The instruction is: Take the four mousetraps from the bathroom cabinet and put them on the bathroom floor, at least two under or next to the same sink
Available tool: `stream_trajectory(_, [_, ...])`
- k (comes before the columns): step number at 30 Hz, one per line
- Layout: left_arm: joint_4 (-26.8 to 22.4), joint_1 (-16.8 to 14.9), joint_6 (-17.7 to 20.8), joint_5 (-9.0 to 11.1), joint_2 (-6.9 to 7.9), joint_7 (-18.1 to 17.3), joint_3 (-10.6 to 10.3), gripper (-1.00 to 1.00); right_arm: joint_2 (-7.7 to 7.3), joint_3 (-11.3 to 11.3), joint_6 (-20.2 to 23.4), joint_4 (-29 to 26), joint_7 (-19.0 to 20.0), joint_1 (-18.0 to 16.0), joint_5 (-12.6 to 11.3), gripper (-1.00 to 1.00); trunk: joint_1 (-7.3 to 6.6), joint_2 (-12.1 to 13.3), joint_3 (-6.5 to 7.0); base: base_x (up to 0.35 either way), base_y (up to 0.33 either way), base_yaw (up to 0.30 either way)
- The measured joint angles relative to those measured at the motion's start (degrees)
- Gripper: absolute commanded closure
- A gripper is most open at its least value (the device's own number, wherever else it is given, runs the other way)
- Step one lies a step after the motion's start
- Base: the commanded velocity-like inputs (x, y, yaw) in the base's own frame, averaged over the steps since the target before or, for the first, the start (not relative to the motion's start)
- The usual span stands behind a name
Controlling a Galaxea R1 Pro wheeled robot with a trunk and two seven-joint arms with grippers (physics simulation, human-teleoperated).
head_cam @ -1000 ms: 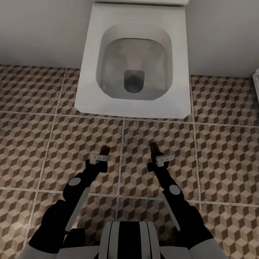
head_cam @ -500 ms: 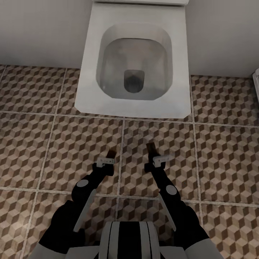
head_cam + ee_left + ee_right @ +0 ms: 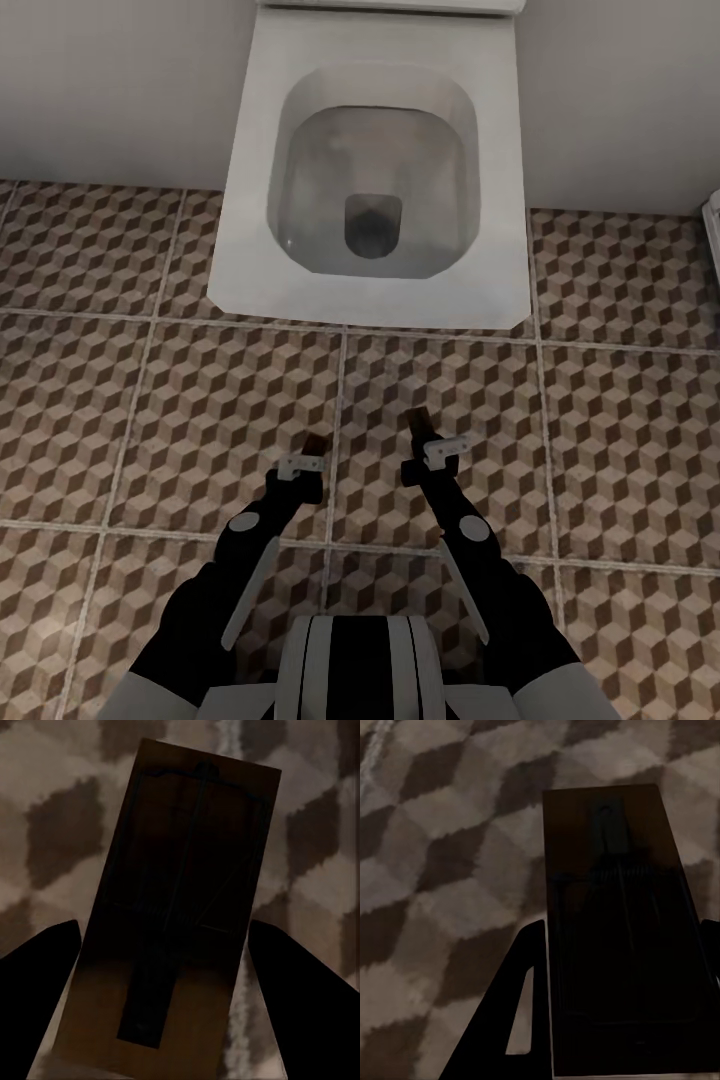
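Facing a white toilet over the bathroom floor. Left gripper grips a mousetrap. Right gripper grips another mousetrap.

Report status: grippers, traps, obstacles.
Left gripper shut on a flat tan wooden mousetrap; right gripper shut on a second one. Both over the cube-patterned tile floor. White square toilet directly ahead.
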Motion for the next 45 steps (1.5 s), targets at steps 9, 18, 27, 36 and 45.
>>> stream_trajectory(9, [0.1, 0.0, -0.8, -0.1, -0.15, 0.0, 0.0, 1.00, 0.01, 0.0, 0.5, 0.7, 0.0, -0.1, 0.0, 1.00, 0.00, 0.0, 0.00, 0.000, 0.000, 0.000])
stream_trajectory(18, [-1.4, 0.0, -0.8, -0.1, 0.25, 0.0, 0.0, 1.00, 0.16, -0.1, 2.4, 1.9, -0.1, -0.4, 0.0, 1.00, 0.00, 0.0, 0.00, 0.000, 0.000, 0.000])
stream_trajectory(27, [-4.6, 0.0, -0.8, -0.1, 0.63, 0.0, 0.0, 1.00, 0.38, -0.1, 4.8, 1.9, -0.1, -1.8, -0.1, 1.00, 0.00, 0.0, 0.00, 0.000, 0.000, 0.000])
stream_trajectory(36, [-6.2, 0.0, -0.6, 0.0, 1.67, 0.1, 0.1, 1.00, 0.40, -0.1, 5.1, 1.9, -0.1, -3.2, -0.1, 1.00, 0.00, 0.0, 0.00, 0.001, 0.000, 0.000])
stream_trajectory(45, [-6.1, 0.0, -0.5, 0.1, 1.72, 0.1, 0.1, 1.00, 0.41, 0.0, 5.0, 1.9, -0.1, -3.3, -0.1, 1.00, -0.03, 0.0, 0.00, 0.200, 0.000, 0.000])
